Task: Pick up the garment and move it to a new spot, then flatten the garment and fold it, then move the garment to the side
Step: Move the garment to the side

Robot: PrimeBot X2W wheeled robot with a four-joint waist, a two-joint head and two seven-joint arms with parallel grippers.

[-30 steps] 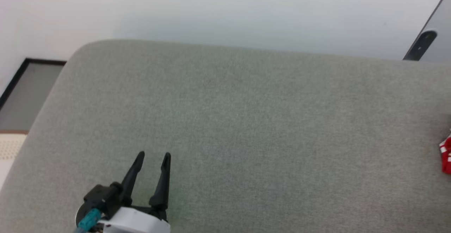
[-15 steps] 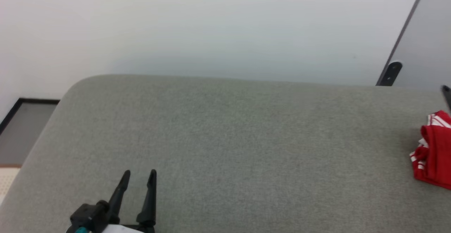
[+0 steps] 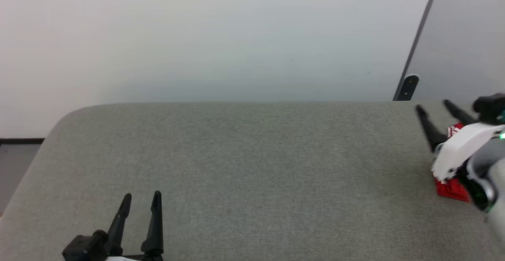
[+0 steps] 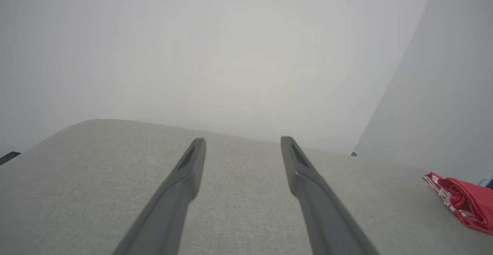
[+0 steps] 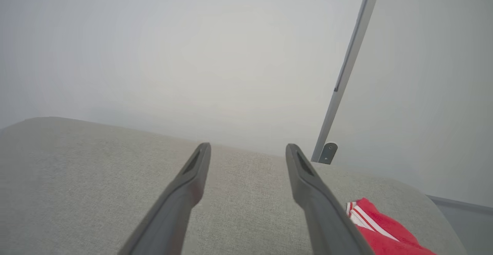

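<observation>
Your garment (image 3: 450,189) lies in a compact heap at the grey cushion's (image 3: 252,166) 3 o'clock edge, either awaiting pickup or folded and set aside. Both jaws stand apart, empty.

Bright, soft, even light, pale wall (image 3: 197,36) milky and low in contrast in the 2 wrist views, faint grey shadow along its foot above the cushion (image 3: 256,166), cushion's far edge bowed by the wide lenses, right gripper (image 3: 432,106) slightly smeared.
</observation>
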